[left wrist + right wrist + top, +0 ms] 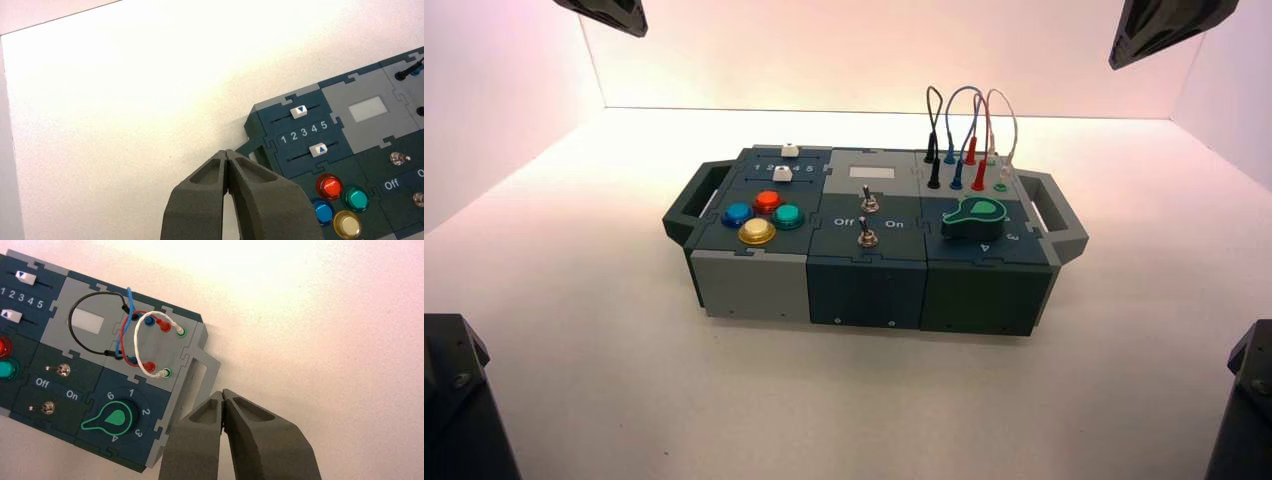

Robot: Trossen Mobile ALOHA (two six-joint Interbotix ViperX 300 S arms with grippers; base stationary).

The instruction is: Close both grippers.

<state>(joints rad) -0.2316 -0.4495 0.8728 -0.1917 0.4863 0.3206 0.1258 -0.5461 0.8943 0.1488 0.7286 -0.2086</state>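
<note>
My left gripper point(226, 152) shows in the left wrist view as two matte dark grey fingers with triangular cut-outs. Their tips touch and nothing is between them. It hangs above the white table beside the box's left handle point(252, 148). My right gripper point(222, 392) is shut and empty too, its tips pressed together just off the box's right handle point(200, 372). In the high view the arms' dark blocks show at the bottom left point(454, 400) and bottom right point(1249, 400); the fingers show at the top left and top right.
The box point(864, 290) stands mid-table. It bears four coloured buttons point(762, 217), two sliders point(299, 111), two toggle switches point(866, 218), a green knob point(116, 418) and looped wires point(132, 335). The grippers' dark fingers hang at the top corners point(1169, 25).
</note>
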